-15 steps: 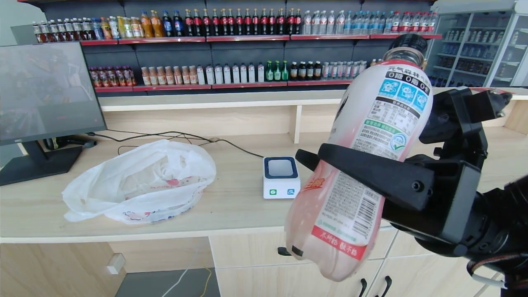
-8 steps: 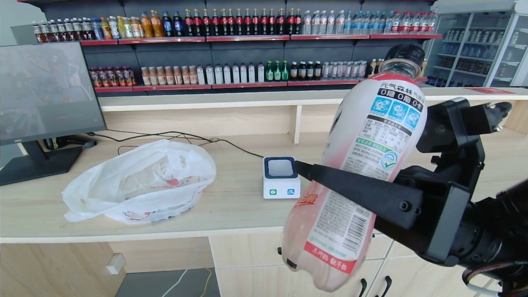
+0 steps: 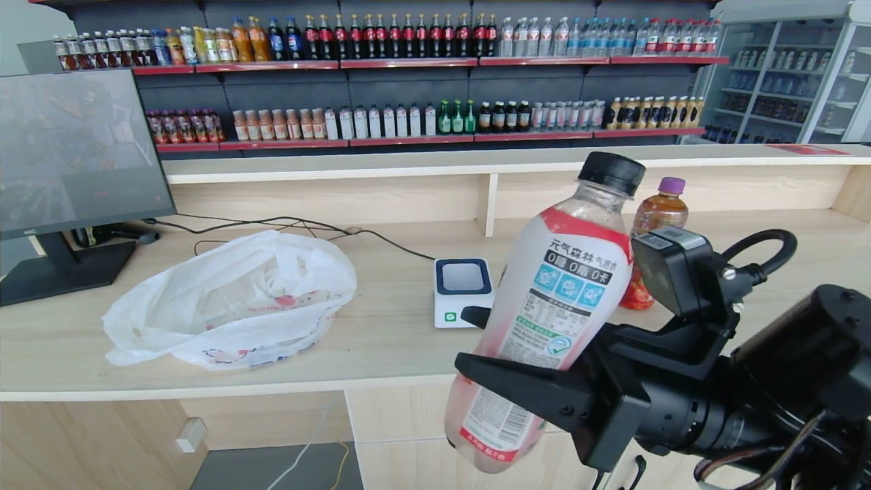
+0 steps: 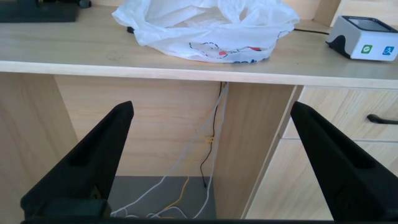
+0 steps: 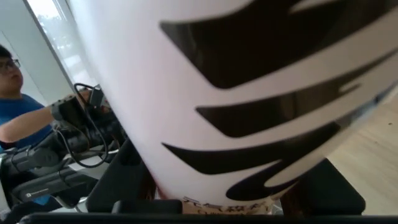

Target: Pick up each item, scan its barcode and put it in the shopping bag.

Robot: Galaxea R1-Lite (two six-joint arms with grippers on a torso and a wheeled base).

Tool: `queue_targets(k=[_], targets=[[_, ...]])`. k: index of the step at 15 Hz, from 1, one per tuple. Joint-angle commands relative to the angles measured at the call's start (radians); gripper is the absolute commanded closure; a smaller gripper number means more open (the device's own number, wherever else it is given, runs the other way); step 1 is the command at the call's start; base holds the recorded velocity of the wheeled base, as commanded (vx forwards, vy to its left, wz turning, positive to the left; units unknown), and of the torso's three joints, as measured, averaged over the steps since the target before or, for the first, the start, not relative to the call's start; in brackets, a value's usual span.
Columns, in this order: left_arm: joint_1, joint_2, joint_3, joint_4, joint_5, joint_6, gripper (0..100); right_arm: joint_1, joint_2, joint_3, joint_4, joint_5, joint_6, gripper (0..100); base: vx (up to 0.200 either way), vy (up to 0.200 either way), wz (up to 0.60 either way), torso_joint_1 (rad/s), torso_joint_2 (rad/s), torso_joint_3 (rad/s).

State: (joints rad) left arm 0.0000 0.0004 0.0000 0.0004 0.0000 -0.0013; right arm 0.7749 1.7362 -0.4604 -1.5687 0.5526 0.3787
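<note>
Holding Pink Drink Bottle Ahead of Scan

Right end effector [image 3: 476, 340]: closed on the pink drink bottle [image 3: 544, 306], its two black fingers clamped across the lower half of the body. The bottle was carried in the air on the near side of the bench [image 3: 381, 340], tilted, with its black cap up and leaning to the robot's right. The barcode [image 3: 495, 416] sat low on the label, below the fingers, turned toward the head camera.

Left end effector [image 4: 211, 168]: fingers spread wide and gripping nothing, held low in front of the cabinet under the bench edge.

Scanner [image 3: 463, 291]: a small white box standing on the bench just beyond the bottle, with its window facing up.

Step in hand, by judgement: presenting the barcode. To do it well, the bottle would likely need rolling so that the code faced down onto the window, kept near and steady, with the fingers off the stripes.

Shopping bag [image 3: 231, 299]: white plastic, lying crumpled on the bench to the left of the scanner, mouth slack. Its contents could not be told through the folds.

Amber bottle [image 3: 653, 218]: purple cap, standing upright on the bench behind the right arm, seemingly yet to be scanned.

Beyond: a monitor [image 3: 75, 150] at the far left of the bench, cables [image 3: 272, 221] running behind the bag, and shelves [image 3: 408, 64] of drinks along the back wall.
</note>
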Motion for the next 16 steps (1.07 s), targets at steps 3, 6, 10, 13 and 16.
queue_targets(k=[3,6,10,13,16], targets=[[0.000,0.000,0.000,0.000,0.000,0.000,0,0.001,0.029,0.011,-0.002,-0.016,-0.129,100,0.000,0.000,0.00,0.000,0.00,0.000],[0.000,0.000,0.000,0.000,0.000,0.000,0,0.017,-0.012,0.011,-0.002,-0.117,-0.184,100,0.000,0.000,0.00,0.000,0.00,0.000],[0.000,0.000,0.000,0.000,0.000,0.000,0,0.034,-0.047,0.066,-0.002,-0.278,-0.334,100,0.000,0.000,0.00,0.000,0.00,0.000],[0.000,0.000,0.000,0.000,0.000,0.000,0,0.018,-0.046,0.008,-0.002,-0.434,-0.442,100,0.000,0.000,0.00,0.000,0.00,0.000],[0.000,0.000,0.000,0.000,0.000,0.000,0,0.011,-0.026,0.005,-0.002,-0.546,-0.411,100,0.000,0.000,0.00,0.000,0.00,0.000]])
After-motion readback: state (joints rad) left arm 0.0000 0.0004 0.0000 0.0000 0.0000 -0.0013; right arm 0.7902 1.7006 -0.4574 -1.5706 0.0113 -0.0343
